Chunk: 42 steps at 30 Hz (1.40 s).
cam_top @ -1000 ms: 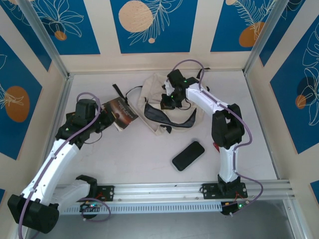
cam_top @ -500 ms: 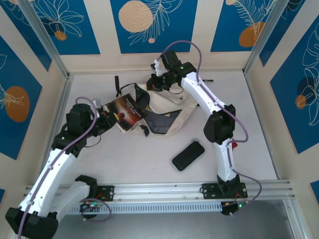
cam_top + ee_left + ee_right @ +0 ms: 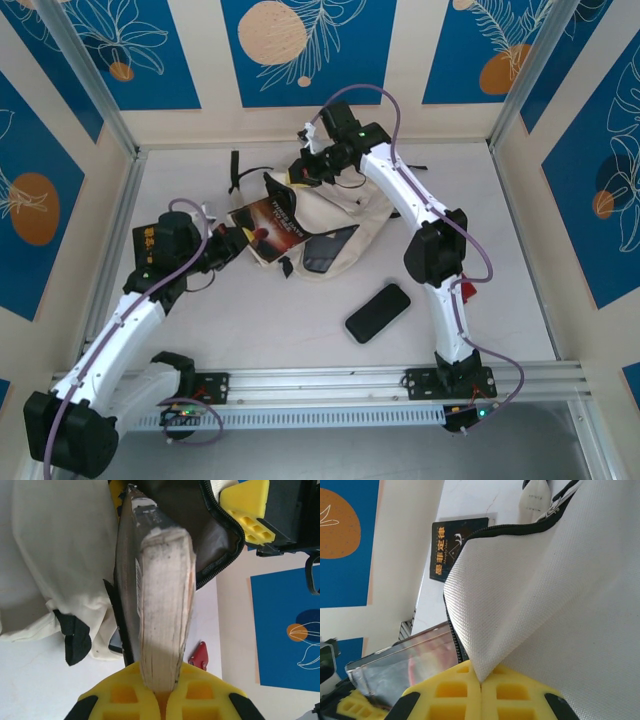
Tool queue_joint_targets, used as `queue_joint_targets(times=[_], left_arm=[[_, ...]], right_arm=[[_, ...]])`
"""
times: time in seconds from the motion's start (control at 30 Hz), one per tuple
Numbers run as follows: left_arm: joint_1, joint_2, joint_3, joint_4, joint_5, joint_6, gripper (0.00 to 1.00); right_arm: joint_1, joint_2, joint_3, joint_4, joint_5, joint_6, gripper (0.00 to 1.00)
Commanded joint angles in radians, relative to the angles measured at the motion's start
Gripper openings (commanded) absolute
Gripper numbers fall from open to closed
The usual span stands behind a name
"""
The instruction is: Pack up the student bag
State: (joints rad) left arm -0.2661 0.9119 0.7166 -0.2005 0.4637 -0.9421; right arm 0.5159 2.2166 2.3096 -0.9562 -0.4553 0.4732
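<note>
At the student bag's (image 3: 555, 605) opening, the left gripper (image 3: 160, 692) is clamping a book (image 3: 162, 600) while the right gripper (image 3: 480, 680) is pinching the bag's rim, which is best held taut and wide.

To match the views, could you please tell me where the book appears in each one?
Top external: the book, left of centre.
Left wrist: centre, edge-on, clamped in the left fingers.
Right wrist: lower left, glossy cover.
Shared landmark: the student bag's black zipper trim.
</note>
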Motion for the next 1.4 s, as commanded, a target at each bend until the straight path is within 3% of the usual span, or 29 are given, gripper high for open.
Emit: queue_joint_targets(times=[0.0, 0.33, 0.5, 0.57, 0.73, 0.8, 0.9, 1.13, 1.27, 1.37], left_arm=[[0.01, -0.024, 0.03, 0.145, 0.064, -0.014, 0.0], [0.01, -0.086, 0.168, -0.056, 0.019, 0.134, 0.0], [0.01, -0.076, 0.181, -0.054, 0.018, 0.13, 0.0], [0.01, -0.055, 0.152, -0.011, 0.023, 0.107, 0.0], [0.008, 0.059, 0.004, 0.31, 0.116, -0.053, 0.0], [0.005, 0.097, -0.021, 0.367, 0.115, -0.073, 0.0], [0.004, 0.142, -0.022, 0.316, 0.075, -0.052, 0.0], [0.002, 0.215, 0.015, -0.059, -0.138, 0.004, 0.0], [0.003, 0.198, 0.026, -0.105, -0.202, 0.008, 0.0], [0.003, 0.167, 0.023, -0.008, -0.153, 0.005, 0.0]], right_arm=[[-0.006, -0.024, 0.048, 0.001, -0.098, 0.014, 0.04], [-0.02, -0.032, 0.029, 0.011, -0.111, 0.028, 0.04], [-0.025, -0.033, 0.023, 0.02, -0.121, 0.036, 0.04], [-0.028, -0.032, 0.022, 0.027, -0.133, 0.043, 0.04], [-0.035, -0.039, 0.009, 0.055, -0.178, 0.071, 0.04], [-0.037, -0.041, 0.003, 0.065, -0.191, 0.077, 0.04], [-0.041, -0.044, -0.002, 0.066, -0.197, 0.082, 0.04], [-0.063, -0.06, -0.023, 0.096, -0.187, 0.111, 0.04], [-0.065, -0.062, -0.02, 0.101, -0.192, 0.113, 0.04], [-0.064, -0.061, -0.021, 0.103, -0.203, 0.114, 0.04]])
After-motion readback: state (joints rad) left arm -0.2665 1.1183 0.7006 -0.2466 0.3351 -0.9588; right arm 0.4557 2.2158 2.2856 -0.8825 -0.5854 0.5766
